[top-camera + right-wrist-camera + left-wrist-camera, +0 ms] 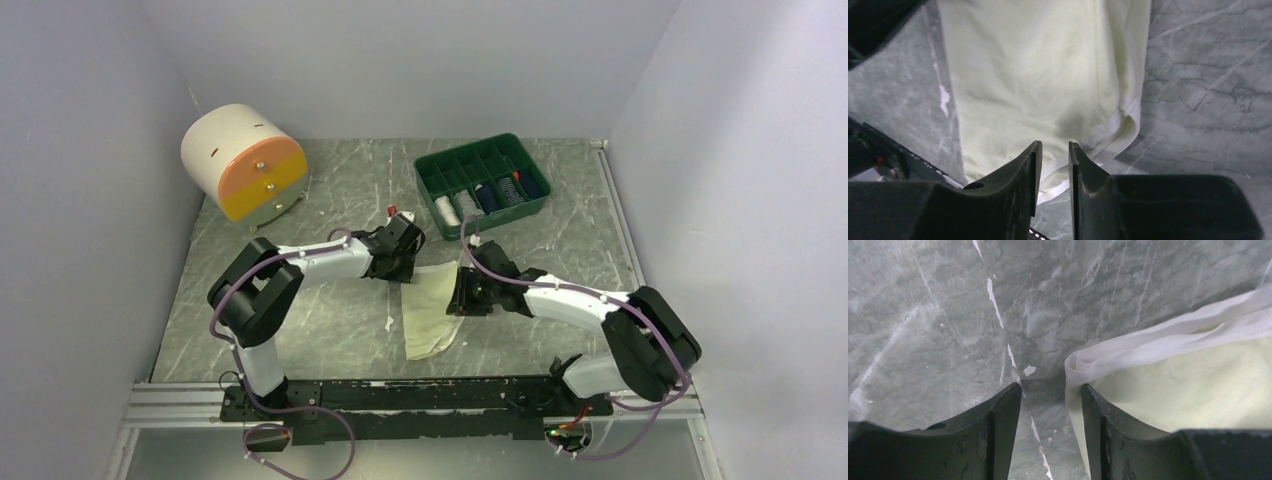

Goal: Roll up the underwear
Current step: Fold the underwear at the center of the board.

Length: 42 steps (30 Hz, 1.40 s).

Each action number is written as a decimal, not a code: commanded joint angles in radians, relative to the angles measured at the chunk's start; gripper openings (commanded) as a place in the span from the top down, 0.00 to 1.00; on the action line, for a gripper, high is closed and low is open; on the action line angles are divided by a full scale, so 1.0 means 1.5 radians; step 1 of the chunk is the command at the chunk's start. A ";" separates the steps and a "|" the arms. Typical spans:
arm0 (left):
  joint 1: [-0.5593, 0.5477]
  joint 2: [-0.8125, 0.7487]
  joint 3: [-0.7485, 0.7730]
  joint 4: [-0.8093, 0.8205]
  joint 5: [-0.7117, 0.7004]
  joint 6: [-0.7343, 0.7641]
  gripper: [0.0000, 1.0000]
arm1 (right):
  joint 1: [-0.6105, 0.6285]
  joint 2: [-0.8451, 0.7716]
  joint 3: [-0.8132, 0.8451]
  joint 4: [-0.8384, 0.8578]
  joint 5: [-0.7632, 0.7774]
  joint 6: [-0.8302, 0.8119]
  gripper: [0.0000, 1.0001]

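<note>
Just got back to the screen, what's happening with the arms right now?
Both arms are at the cream-white underwear, which lies flat and unrolled in the middle of the table. The left gripper is at its far-left corner with jaws open, one finger at the cloth's edge and bare table between them. The right gripper is over the white hem at the right edge, toward the near end, jaws nearly closed. Whether it has pinched the cloth is unclear.

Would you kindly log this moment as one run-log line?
underwear: unrolled, lying on table | left gripper: open at its corner | right gripper: open over its banded edge
</note>
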 commanded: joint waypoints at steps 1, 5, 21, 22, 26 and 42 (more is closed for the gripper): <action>0.003 -0.065 -0.016 0.034 0.046 0.023 0.44 | 0.001 -0.070 0.022 0.011 -0.018 0.009 0.67; 0.003 -0.120 -0.030 0.024 0.072 0.015 0.40 | 0.001 -0.108 0.061 -0.026 0.035 0.004 0.56; 0.002 -0.325 -0.219 0.045 0.204 -0.084 0.37 | -0.152 -0.048 0.024 0.026 -0.083 -0.034 0.39; 0.003 -0.331 -0.226 0.045 0.205 -0.087 0.37 | -0.157 -0.037 0.025 0.035 -0.099 -0.038 0.39; 0.003 -0.340 -0.228 0.032 0.209 -0.091 0.37 | -0.174 0.007 0.031 0.057 -0.119 -0.040 0.42; 0.002 -0.376 -0.197 0.019 0.225 -0.110 0.37 | -0.203 0.124 0.017 0.145 -0.195 -0.029 0.59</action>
